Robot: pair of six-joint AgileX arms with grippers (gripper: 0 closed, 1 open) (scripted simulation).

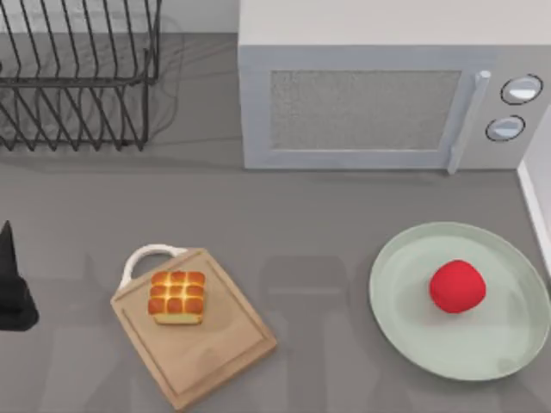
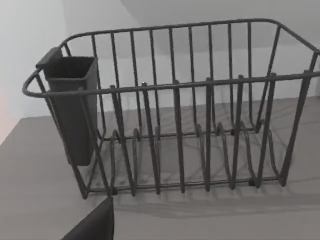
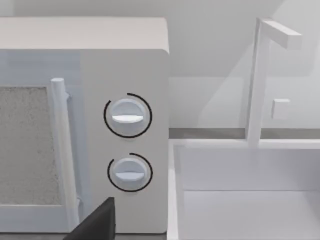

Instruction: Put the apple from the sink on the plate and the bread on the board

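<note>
The red apple [image 1: 457,286] rests on the pale green plate [image 1: 508,344] at the right of the table. The bread [image 1: 177,297], a square of golden rolls, lies on the wooden board [image 1: 215,353] at front left, close to the board's white loop handle [image 1: 148,255]. My left gripper [image 1: 12,288] is parked at the table's far left edge, apart from the board and holding nothing I can see. A dark part of my right gripper [image 3: 97,224] shows low in the right wrist view, facing the microwave and the white sink [image 3: 240,200].
A white microwave [image 1: 370,95] stands at the back centre, its two dials [image 3: 127,117] near the sink's faucet [image 3: 260,80]. A black wire dish rack [image 1: 77,77] with a dark cutlery cup [image 2: 72,105] occupies the back left. The sink's rim [image 1: 535,202] borders the plate.
</note>
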